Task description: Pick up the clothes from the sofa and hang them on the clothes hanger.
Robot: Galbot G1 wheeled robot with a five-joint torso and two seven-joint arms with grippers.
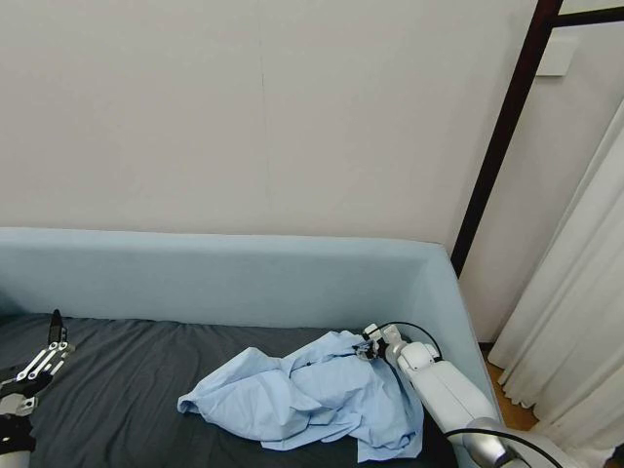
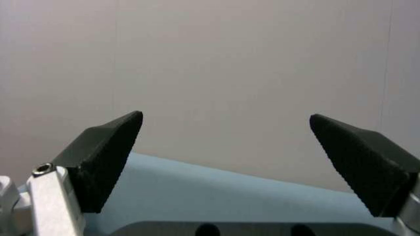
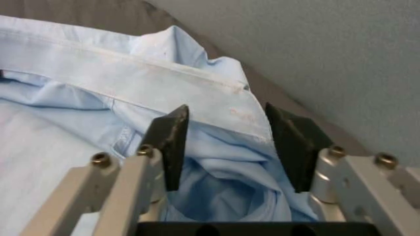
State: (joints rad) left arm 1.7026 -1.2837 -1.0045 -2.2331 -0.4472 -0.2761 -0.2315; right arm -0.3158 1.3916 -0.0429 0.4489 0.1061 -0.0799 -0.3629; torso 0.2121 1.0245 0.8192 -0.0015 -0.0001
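Pale blue shirt (image 1: 312, 395) crumpled on sofa (image 1: 224, 278) seat near its right end, long axis across the seat, collar (image 3: 196, 83) toward right gripper (image 3: 226, 142), jaws parted astride collar fold, left gripper (image 1: 54, 336) parked low left, jaws spread wide

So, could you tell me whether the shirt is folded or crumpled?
Crumpled: the shirt lies in a wrinkled heap on the sofa seat, its collar between the right gripper's open fingers.

Head view down onto sofa (image 1: 224, 278), right wrist close over shirt (image 3: 66, 162), left facing wall (image 2: 229, 73)
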